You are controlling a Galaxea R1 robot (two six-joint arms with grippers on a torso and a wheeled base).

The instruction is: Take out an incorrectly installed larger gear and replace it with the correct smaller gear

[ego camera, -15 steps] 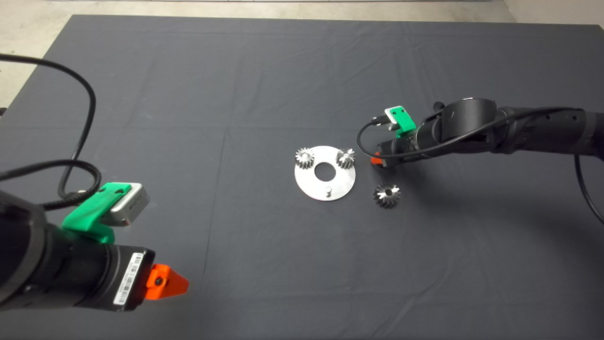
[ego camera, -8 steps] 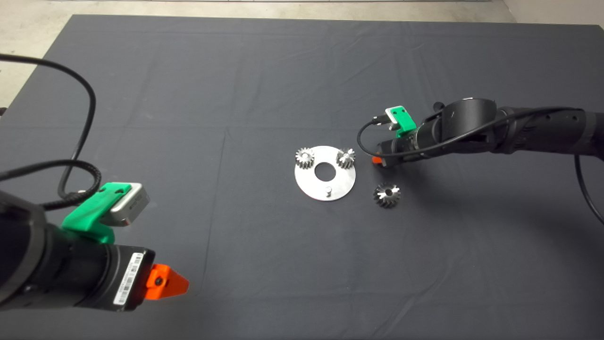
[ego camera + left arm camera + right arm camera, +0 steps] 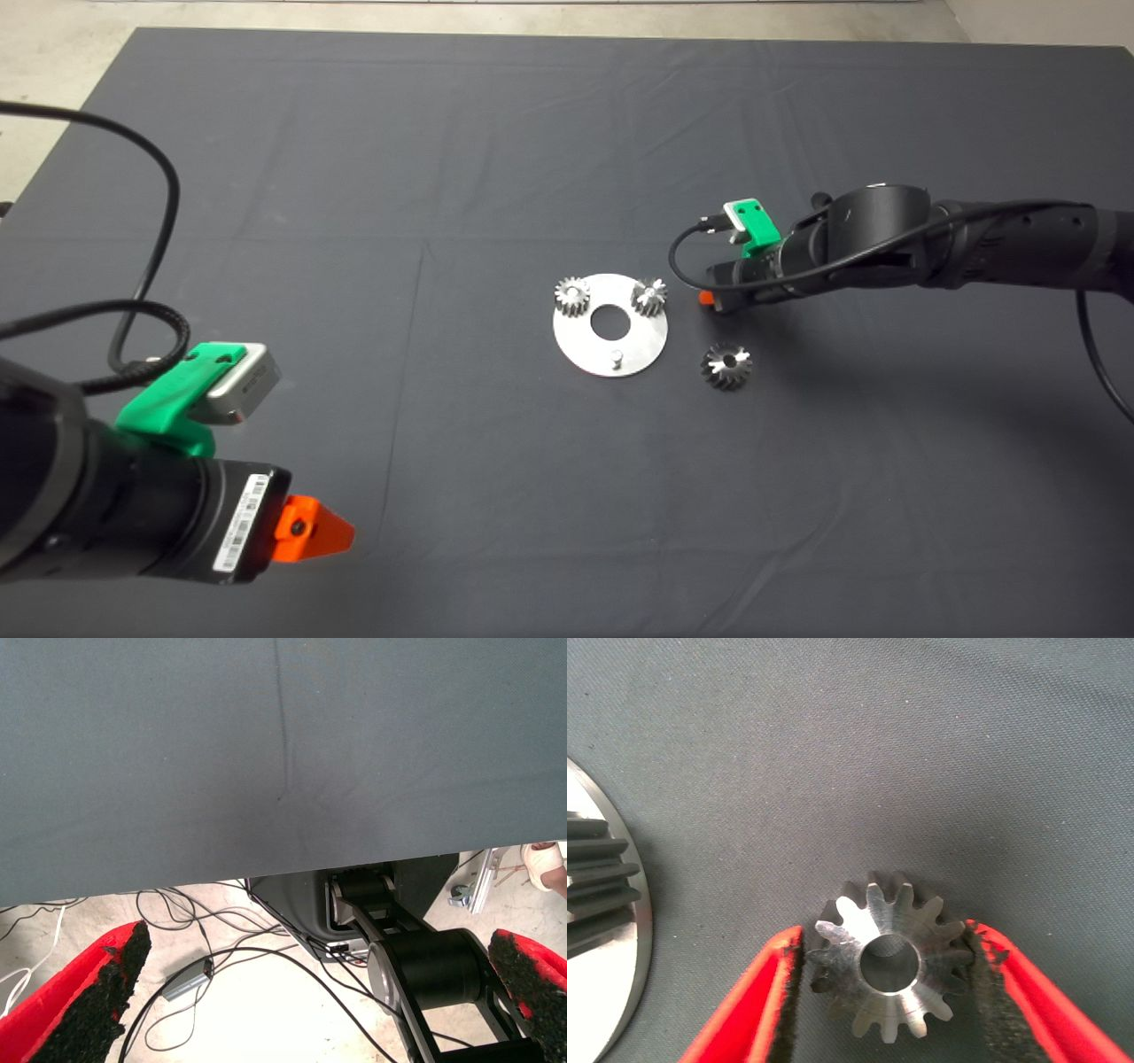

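While you look down from the head view, you see the dark mat [image 3: 354,177] that covers nearly the whole table, with soft creases in the cloth, and a strip of pale concrete floor [image 3: 53,53] beyond its far and left edges. Your left wrist view shows more of this floor under the mat's edge, with loose cables [image 3: 221,957], a part of the robot's black base, and a person's shoe [image 3: 545,864] at the side. Your left gripper [image 3: 323,532] waits at the lower left of the mat, its fingers [image 3: 97,992] wide apart and holding nothing. Near the middle of the mat lies a round silver plate [image 3: 589,350] with a centre hole; two small light silver gears [image 3: 572,296] sit on its far part and a bare pin [image 3: 615,358] stands on its near part. The larger gear [image 3: 726,366] lies on the mat just beside the plate, on its right. Your right gripper [image 3: 706,299] is low over the mat, right of the plate, and its fingers [image 3: 757,1001] are pressed on both sides of the smaller gear [image 3: 890,967], which lies flat on the cloth.
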